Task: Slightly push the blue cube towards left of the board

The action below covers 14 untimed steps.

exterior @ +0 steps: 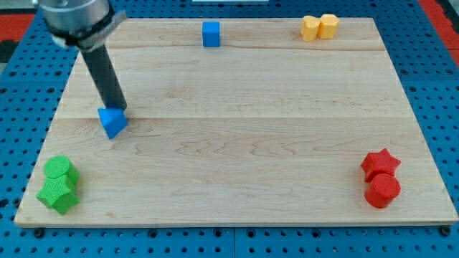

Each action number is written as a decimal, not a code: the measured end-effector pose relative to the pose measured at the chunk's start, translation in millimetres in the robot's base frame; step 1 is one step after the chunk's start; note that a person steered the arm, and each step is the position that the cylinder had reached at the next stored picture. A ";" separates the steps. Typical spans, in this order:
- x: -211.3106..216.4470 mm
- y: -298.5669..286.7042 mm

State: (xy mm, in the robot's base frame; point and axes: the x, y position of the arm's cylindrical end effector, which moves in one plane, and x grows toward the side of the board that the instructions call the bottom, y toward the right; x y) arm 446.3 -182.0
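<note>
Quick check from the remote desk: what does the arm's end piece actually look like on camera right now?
A straight dark rod, nearly black and smooth, hangs from a wider grey cylindrical mount at the view's top left. My tip sits at the blue triangular block. No cables or markings show.

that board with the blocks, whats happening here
A single robot arm with a dark rod is working on a wooden board. My tip sits at the top edge of a blue triangular block near the view's left side. The task's blue cube stands apart at the view's top, untouched by the tip right now. Two yellow blocks sit at the top right, two green blocks at the bottom left, and a red star with a red cylinder at the bottom right.
</note>
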 end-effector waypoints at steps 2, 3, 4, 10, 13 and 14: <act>-10.9 -0.4; -17.8 -8.3; -8.0 -12.5; 7.8 120.8; -133.5 185.2; -178.8 190.6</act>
State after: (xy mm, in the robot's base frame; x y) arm 267.5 8.6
